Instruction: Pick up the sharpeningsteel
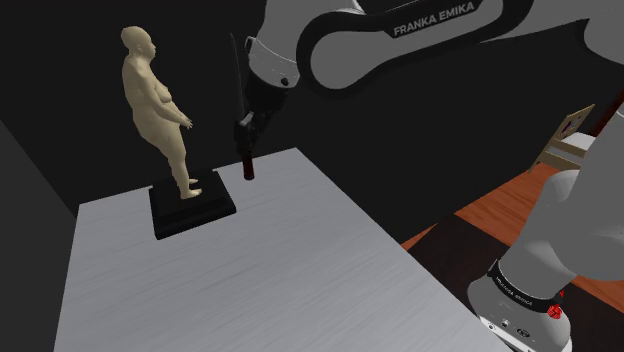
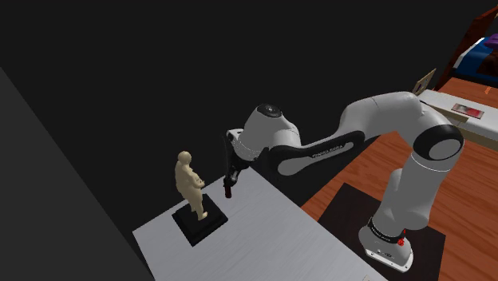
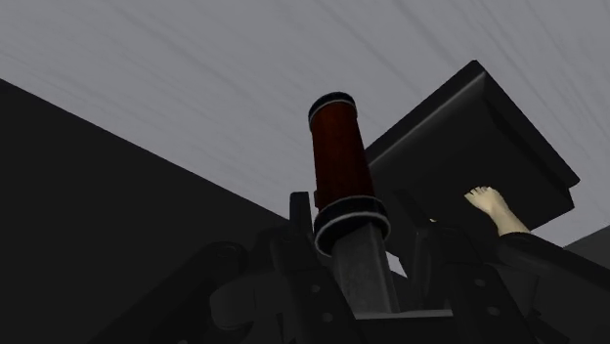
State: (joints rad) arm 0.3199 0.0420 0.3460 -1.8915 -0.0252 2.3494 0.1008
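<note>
Gripper [image 1: 244, 130] fingers are closed on the sharpening steel [image 1: 247, 163], clasping it just above its dark red handle, which points down while the thin rod rises past the wrist. In the shoulder view the steel hangs upright over the far edge of the grey table [image 1: 260, 280], just right of the beige figurine [image 1: 158, 105] on its black base [image 1: 192, 208].

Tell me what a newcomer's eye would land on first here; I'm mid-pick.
First the tan figurine of a stout standing person on its black square base, at the far end of the grey table, on the shoulder view's left. Just beside it, the black gripper is shut on the sharpening steel with the dark red handle, handle pointing down toward the table top.
</note>
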